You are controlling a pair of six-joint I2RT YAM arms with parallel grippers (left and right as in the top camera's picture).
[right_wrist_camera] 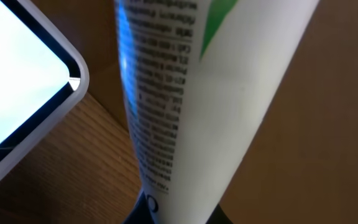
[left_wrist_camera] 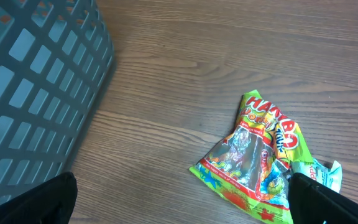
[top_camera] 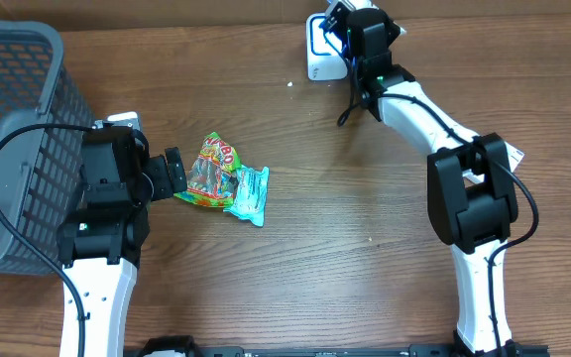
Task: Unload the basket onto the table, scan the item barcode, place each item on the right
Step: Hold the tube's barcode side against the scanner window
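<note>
The table [top_camera: 365, 218] is seen to carry a grey basket [top_camera: 8, 119], set far to the left of the scanner [top_camera: 318, 50] and nearer the robot. Between basket and scanner, well apart from the scanner, a sweets bag [top_camera: 211, 169] is laid flat with a teal packet [top_camera: 249, 193] touching its right side. The left fingers [left_wrist_camera: 328, 202] are spread fully wide beside the bag, with nothing held. The right fingers [top_camera: 372, 21] are closed on a white tube [right_wrist_camera: 191, 93], which is held just beside the scanner's pale face, its column of small print turned toward it; no barcode can be made out. The tube is judged to be light and smooth-skinned, soft enough to dent if squeezed hard and liable to slip or swivel in a narrow grip. It is best taken across its firmer end, away from the printed panel, so that the code is left uncovered while the tube is turned before the scanner.
</note>
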